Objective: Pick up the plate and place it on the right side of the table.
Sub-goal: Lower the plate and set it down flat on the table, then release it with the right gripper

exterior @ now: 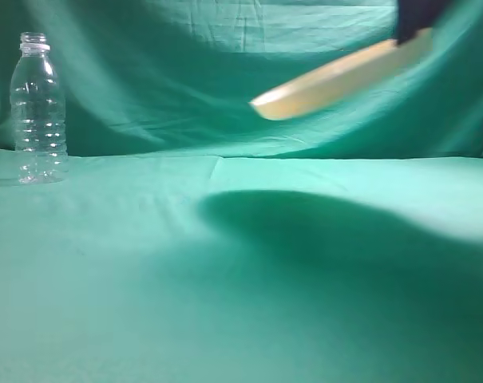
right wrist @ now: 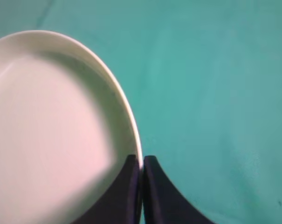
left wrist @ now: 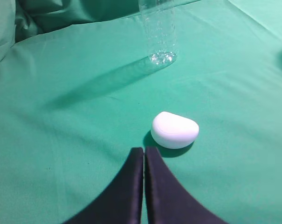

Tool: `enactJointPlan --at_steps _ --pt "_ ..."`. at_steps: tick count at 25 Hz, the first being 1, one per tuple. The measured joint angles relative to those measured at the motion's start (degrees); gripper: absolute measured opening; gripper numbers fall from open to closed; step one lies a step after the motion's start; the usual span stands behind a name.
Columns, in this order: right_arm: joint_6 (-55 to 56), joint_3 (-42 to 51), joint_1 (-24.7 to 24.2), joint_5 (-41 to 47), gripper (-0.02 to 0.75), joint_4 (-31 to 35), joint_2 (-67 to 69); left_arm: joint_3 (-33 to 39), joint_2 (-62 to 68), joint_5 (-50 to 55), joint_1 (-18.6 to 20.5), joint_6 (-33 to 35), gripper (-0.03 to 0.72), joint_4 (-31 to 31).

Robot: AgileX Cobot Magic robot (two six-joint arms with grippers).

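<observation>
the table (exterior: 105, 287) spreads as a broad teal cloth, bare across its middle and right part except for a wide shadow, which suggests room is left there for the set-down. above that shadow the plate (exterior: 337, 80) hangs in the air toward the right rear of the tabletop, tilted so its free edge dips to the left, likely because it is pinched at one rim only and sags away from the hold. the right gripper (right wrist: 141, 161) is clamped on that rim, its two dark fingers (right wrist: 127, 186) pressed together over the plate's edge, seen from the wrist with cloth far below. the clear bottle (exterior: 38, 112) stands upright near the left rear corner, well apart from the plate's path. a small white rounded lump (left wrist: 175, 130) lies on the cloth just ahead of the left gripper (left wrist: 144, 154), whose jaws are together on nothing, apparently parked out of the way.
</observation>
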Motion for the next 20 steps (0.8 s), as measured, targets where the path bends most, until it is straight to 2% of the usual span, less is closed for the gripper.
enactJointPlan --at_steps 3,10,15,20 --pt "0.0 7.4 -5.9 -1.3 0.0 -0.2 -4.5 0.0 0.0 0.0 0.0 0.0 0.0 0.0" --pt "-0.2 24.9 -16.6 -9.9 0.0 -0.1 -11.5 0.0 0.0 0.0 0.0 0.0 0.0 0.0" --pt "-1.7 32.8 -19.9 -15.2 0.0 -0.1 -11.8 0.0 0.0 0.0 0.0 0.0 0.0 0.0" --pt "-2.0 37.2 -19.9 -21.8 0.0 -0.1 -11.7 0.0 0.0 0.0 0.0 0.0 0.0 0.0"
